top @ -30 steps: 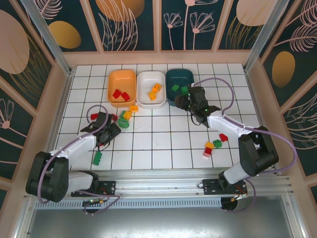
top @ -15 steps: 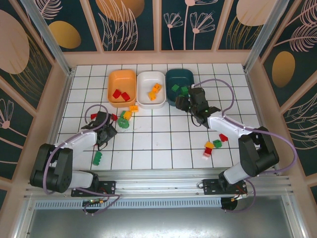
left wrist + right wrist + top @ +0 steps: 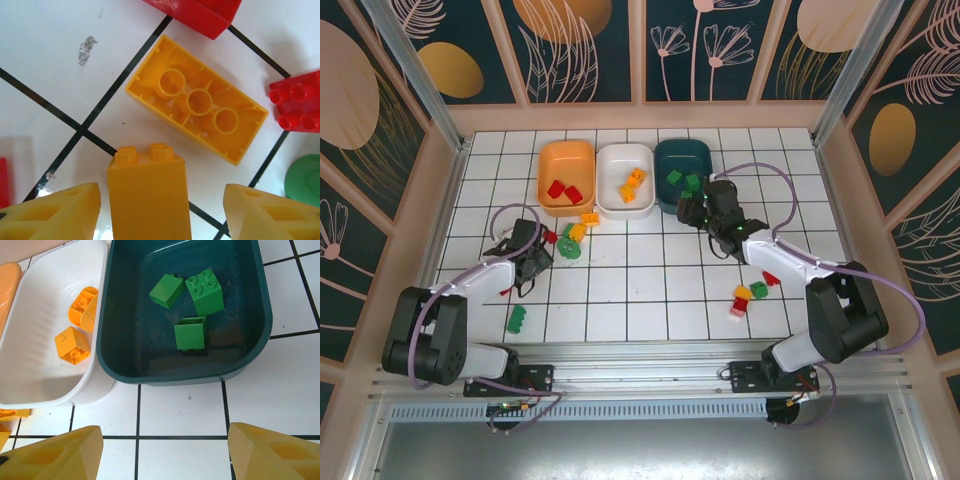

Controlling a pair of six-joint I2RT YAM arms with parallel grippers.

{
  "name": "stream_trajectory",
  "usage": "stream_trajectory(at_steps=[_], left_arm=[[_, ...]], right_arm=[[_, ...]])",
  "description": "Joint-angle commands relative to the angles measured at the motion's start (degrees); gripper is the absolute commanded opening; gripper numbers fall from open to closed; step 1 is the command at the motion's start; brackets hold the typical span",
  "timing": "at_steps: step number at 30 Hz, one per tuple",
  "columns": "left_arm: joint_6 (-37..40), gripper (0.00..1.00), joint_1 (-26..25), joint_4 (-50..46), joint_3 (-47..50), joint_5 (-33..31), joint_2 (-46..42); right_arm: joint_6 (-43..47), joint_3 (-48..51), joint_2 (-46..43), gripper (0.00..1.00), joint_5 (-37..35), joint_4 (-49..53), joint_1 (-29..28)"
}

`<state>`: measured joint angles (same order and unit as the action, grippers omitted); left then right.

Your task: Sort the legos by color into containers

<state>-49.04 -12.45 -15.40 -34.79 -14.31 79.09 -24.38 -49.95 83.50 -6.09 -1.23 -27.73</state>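
My left pincer (image 3: 160,200) gapes wide astride the upright yellow plastic brick (image 3: 148,210) (not touching it), placed to pinch it.

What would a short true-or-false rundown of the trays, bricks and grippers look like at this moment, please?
1. The dark teal tray holds three green bricks. True.
2. The white tray holds red bricks. False: it holds yellow-orange bricks.
3. The right gripper is shut on a green brick. False: it is open near the dark teal tray, with nothing in it.
4. A yellow-orange brick stands upright inside the open left gripper. True.
5. The orange tray has nothing in it. False: red bricks lie in it.
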Motion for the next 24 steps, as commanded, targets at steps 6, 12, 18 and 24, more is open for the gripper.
stream_trajectory(at_steps=[6,12,18,24], left_arm=[[3.17,0.49,0.58,3.43,-0.68,-1.68,3.6],[4.21,0.27,0.57,3.35,-0.02,-0.45,-0.39],[2.69,0.21,-1.6,1.92,-1.18,5.63,-10.52],[3.4,0.18,-6.82,8.15,-11.0,13.48,-5.12]], right_arm=[[-0.32,1.71,-3.48,0.68,-0.5,-1.75,0.65],[-0.5,2.03,-3.79,0.67,0.35,-2.06,0.71],[-0.32,2.3,-5.11,0.67,0.03,-1.84,0.96],[-0.73,2.87,-6.17,0.67,1.03,-1.56,2.64]])
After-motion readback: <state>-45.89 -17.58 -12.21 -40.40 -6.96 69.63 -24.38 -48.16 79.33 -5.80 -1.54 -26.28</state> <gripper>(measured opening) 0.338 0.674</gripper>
